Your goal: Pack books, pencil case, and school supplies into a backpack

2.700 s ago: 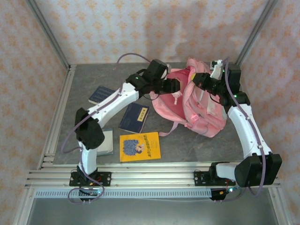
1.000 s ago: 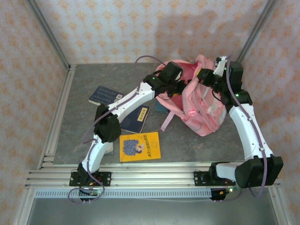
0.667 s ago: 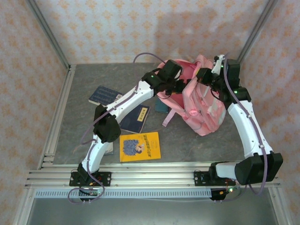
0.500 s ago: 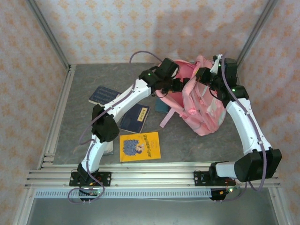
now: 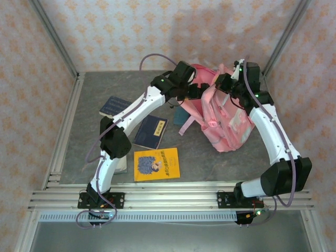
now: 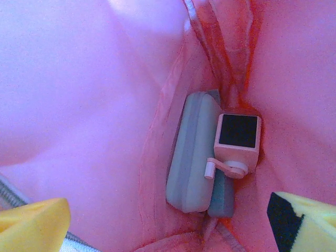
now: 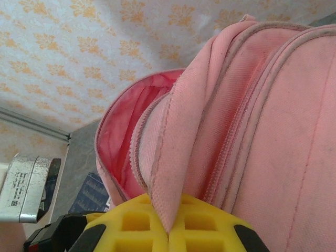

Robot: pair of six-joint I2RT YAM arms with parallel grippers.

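Two-handed: right gripper [image 7: 168, 231] is clamping the backpack [image 5: 226, 121] rim, left gripper [image 6: 168, 223] hanging splayed, empty, inside; exit straight, avoiding snags.

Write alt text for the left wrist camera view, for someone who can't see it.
Looking down into the pink backpack, a pale mint pencil case lies at the bottom with a pink crank pencil sharpener against its right side. The left gripper shows yellow fingertips wide apart at the lower corners, holding nothing.

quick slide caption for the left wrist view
Open left gripper looking into the pink backpack, mint pencil case and pink crank sharpener lying together at the bottom
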